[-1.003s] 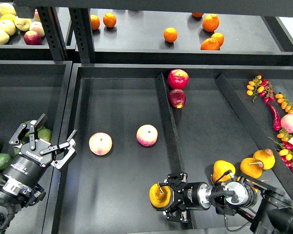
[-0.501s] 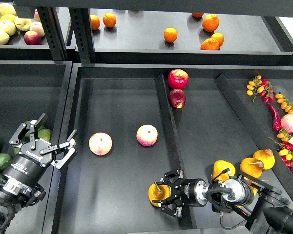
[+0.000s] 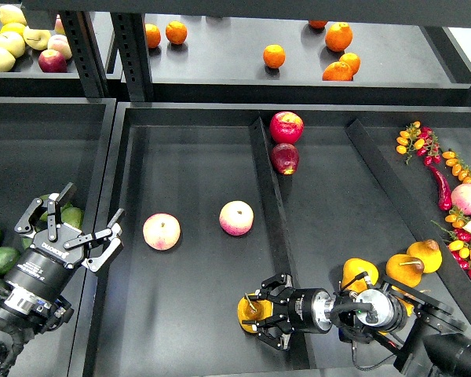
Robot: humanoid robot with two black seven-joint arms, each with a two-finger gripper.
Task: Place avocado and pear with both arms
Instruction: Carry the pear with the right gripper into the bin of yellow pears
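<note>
1. The right gripper (image 3: pixel 261 312) lies low at about 5 o'clock in the middle tray (image 3: pixel 188 314), its prongs closed round a pear (image 3: pixel 249 309); the fruit looks to sit on or just above the floor, close beside the divider (image 3: pixel 271 196).
2. The left gripper (image 3: pixel 69 228) hangs at 8 o'clock over the left bin's wall, prongs spread wide and holding nothing.
3. Avocados (image 3: pixel 0 259) lie in the left bin at 8 to 9 o'clock, below and left of that gripper, partly hidden by the arm; none is picked yet.
4. Risk: the pear is round and gripped from the side, so on release it could roll over the smooth floor, or nudge the divider.
5. Risk: if the prongs open while the pear is off the floor, it may drop and bruise; whether it touches I cannot tell.
6. Risk: the left gripper must reach down among crowded avocados; it could push neighbours aside or catch the bin wall.
7. Counts:
   - pears: one held, at least four more at 4 o'clock in the right compartment;
   - pink-yellow apples (image 3: pixel 162 232) in the middle tray: two;
   - red apples (image 3: pixel 286 127) at 12 o'clock by the divider: two;
   - oranges (image 3: pixel 274 56) on the back shelf: about seven;
   - avocados: at least four visible, more perhaps hidden.
</note>
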